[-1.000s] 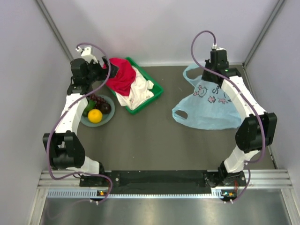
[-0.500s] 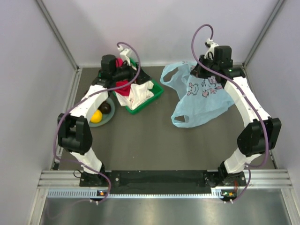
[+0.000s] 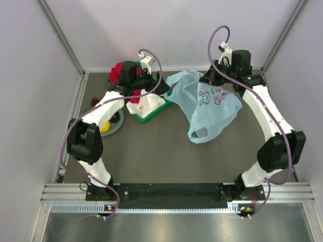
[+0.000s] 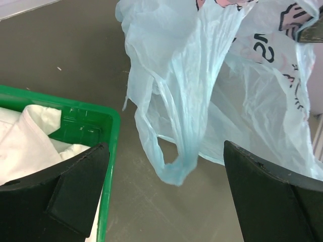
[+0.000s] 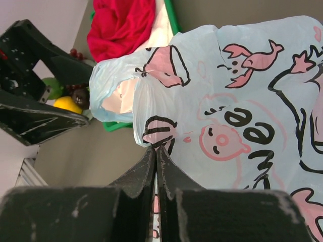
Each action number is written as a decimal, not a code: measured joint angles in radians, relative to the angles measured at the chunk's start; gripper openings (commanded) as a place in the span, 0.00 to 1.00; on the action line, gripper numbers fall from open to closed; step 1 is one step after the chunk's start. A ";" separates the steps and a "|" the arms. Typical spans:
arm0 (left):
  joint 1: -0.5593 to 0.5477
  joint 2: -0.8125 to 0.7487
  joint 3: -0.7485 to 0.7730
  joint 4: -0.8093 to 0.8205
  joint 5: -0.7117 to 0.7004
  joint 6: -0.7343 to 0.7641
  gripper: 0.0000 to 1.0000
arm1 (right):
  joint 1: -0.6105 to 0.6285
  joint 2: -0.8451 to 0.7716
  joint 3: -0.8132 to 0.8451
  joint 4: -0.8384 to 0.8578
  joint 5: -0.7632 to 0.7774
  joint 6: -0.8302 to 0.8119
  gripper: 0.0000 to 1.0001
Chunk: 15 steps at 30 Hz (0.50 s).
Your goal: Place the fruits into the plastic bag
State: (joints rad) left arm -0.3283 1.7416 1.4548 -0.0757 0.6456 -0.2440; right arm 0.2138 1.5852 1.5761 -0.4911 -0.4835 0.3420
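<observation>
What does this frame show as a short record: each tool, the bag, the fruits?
right tool: shut on bag
left tool: open, empty, facing bag
bag: hanging from right tool
fruits: on plate, outside bag
tray: holds cloths, beside left tool

The dark grey bench (image 3: 151,156) carries a green tray (image 3: 145,119) toward its far left, with a round grey-green plate (image 3: 119,123) just left of it. Right of the tray a light-blue plastic bag (image 3: 214,108) trails down to the bench surface; whether it rests there is unclear.
</observation>
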 measured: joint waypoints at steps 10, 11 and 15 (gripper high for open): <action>-0.037 0.031 0.012 0.013 -0.038 0.003 0.78 | 0.000 -0.001 0.000 0.005 -0.035 0.011 0.00; -0.040 0.039 0.013 0.011 -0.041 0.001 0.64 | 0.000 0.000 0.000 0.005 -0.036 0.011 0.00; -0.046 0.066 0.027 -0.015 -0.043 -0.009 0.15 | 0.000 0.008 0.005 0.002 -0.040 0.007 0.00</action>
State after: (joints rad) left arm -0.3740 1.8076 1.4818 -0.0906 0.6025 -0.2527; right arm 0.2142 1.5932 1.5806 -0.4889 -0.5240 0.3492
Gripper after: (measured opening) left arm 0.512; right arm 0.006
